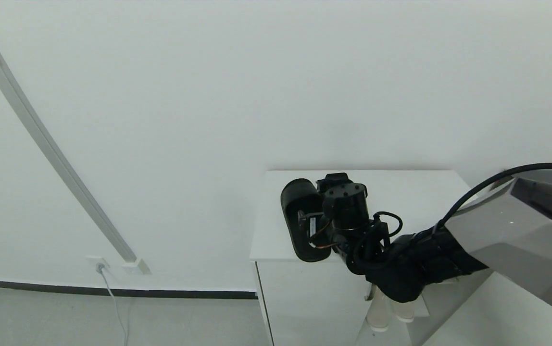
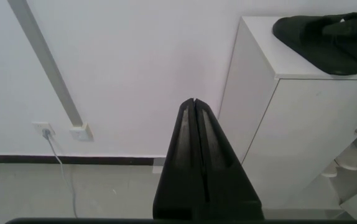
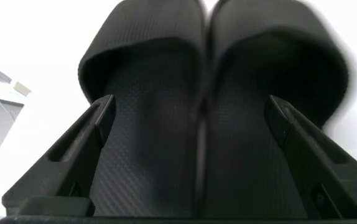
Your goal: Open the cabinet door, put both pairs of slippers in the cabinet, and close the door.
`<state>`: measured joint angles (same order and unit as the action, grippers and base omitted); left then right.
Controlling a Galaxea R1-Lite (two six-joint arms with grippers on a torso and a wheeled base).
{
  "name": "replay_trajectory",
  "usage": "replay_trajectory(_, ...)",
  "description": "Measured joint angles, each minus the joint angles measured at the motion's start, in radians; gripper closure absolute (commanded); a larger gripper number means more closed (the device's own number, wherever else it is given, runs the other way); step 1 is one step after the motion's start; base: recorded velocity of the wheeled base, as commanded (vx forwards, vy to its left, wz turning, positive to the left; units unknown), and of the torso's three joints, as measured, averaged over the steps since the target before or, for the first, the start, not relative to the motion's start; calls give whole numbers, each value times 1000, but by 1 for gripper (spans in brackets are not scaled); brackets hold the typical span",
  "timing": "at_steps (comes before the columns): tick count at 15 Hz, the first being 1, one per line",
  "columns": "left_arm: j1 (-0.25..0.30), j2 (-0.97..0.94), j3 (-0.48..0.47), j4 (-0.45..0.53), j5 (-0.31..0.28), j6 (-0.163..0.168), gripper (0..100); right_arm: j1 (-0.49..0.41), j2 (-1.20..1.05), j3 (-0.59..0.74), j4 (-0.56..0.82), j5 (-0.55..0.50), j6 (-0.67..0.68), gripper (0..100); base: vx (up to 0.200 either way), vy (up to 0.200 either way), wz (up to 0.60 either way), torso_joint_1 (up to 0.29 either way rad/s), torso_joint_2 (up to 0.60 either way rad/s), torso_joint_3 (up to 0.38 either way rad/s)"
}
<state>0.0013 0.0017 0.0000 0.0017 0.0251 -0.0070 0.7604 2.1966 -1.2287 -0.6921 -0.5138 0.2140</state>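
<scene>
Our right end effector is open around the black slippers (image 1: pixel 300 216) at the cabinet (image 1: pixel 425 192) top, long axis running straight out from it. Left end effector (image 2: pixel 194 102) is hanging clenched, farther off.

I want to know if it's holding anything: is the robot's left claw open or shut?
Shut and empty: the left gripper has its fingers pressed flat together, with nothing between them.

The floor (image 1: pixel 40 317) left of the cabinet (image 1: pixel 305 298) is lying open; the wall (image 1: pixel 208 96) is closing in behind; black slippers (image 1: pixel 300 226) are crowding its top's front edge; a cable (image 1: pixel 115 302) is hanging by the wall.
</scene>
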Motion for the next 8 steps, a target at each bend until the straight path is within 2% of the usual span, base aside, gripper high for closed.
replay_trajectory(8,0,0,0,0,2,-3,100,-76,166,-218,-37,7,-84,0,0,0,0,0,0,0)
